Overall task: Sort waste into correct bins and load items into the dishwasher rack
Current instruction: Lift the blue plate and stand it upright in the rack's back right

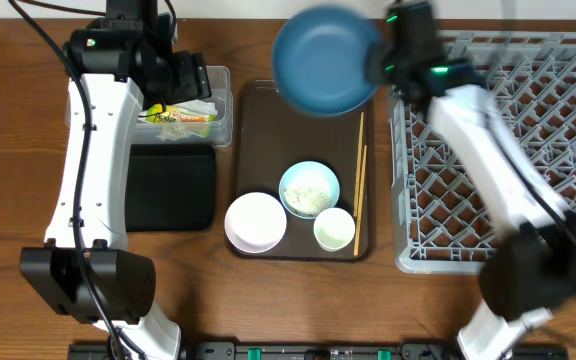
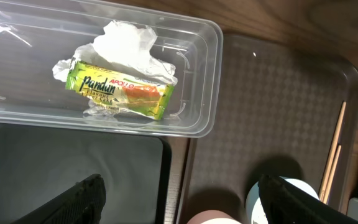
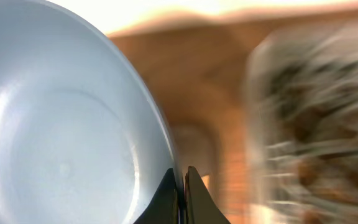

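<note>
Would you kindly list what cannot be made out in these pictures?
- Right wrist: the rack is blurred by motion; its pegs are unreadable.
- Left wrist: the chopsticks run behind a finger; their lower ends are hidden.
- Overhead: the contents of the light blue bowl are too small to identify.

One dark blue dish (image 1: 325, 62), one light blue bowl (image 1: 309, 188), one white bowl (image 1: 256, 221), one pale cup (image 1: 334, 229), two chopsticks (image 1: 360, 190); one napkin (image 2: 129, 45) and one wrapper (image 2: 118, 92); one clear tub (image 1: 224, 105), one black tray (image 1: 173, 190), one brown serving tray (image 1: 263, 140), one grey rack (image 1: 558, 90)
</note>
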`<state>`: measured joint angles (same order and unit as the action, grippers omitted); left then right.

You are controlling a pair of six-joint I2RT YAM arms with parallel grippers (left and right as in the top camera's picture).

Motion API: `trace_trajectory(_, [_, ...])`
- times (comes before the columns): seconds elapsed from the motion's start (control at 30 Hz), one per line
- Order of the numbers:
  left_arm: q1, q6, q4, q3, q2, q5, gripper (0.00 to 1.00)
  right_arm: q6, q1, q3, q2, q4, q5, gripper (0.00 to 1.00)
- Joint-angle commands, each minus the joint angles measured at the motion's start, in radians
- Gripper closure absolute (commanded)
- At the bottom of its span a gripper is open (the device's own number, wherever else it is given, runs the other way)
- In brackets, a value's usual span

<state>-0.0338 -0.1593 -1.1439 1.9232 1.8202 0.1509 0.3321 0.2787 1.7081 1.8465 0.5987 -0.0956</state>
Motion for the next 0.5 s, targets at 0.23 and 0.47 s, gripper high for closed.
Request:
trace_trajectory(0.23, [0.002, 0.01, 0.005, 0.009, -0.008, -0.013, 0.19, -0.226, -0.212, 0.04, -0.203, 0.159, -1.068, 0.99])
trace_trajectory(0.47, [0.002, 0.01, 0.004, 0.009, -0.008, -0.013, 0.18, -0.481, -0.393, 0.04, -0.155, 0.074, -1.029, 0.99])
